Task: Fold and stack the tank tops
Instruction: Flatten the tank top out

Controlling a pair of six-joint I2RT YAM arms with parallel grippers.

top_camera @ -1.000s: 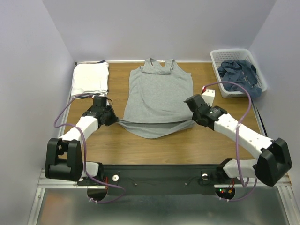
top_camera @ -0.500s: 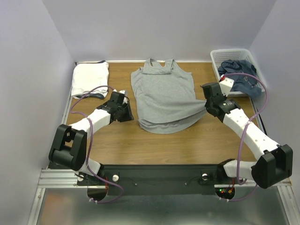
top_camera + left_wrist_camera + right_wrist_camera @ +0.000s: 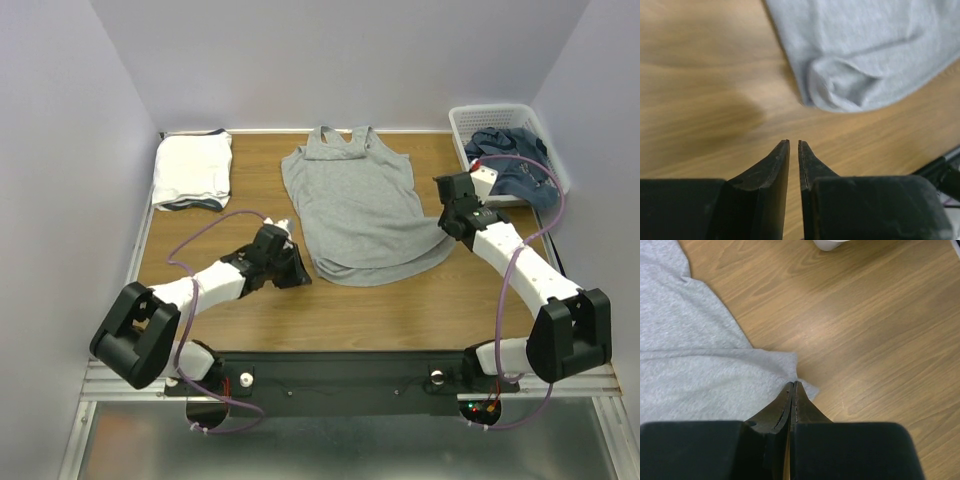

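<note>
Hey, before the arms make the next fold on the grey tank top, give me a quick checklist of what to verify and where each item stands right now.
1. The right end effector grips the grey top: ok, it looks shut on the right hem corner.
2. The left end effector grips it too: not ok, slightly open on nothing, stopped short of the cloth.
3. The left hem corner lies flat: not ok, it is bunched up.
4. The white stack lies apart from the grey top: ok, bare wood shows between them.
</note>
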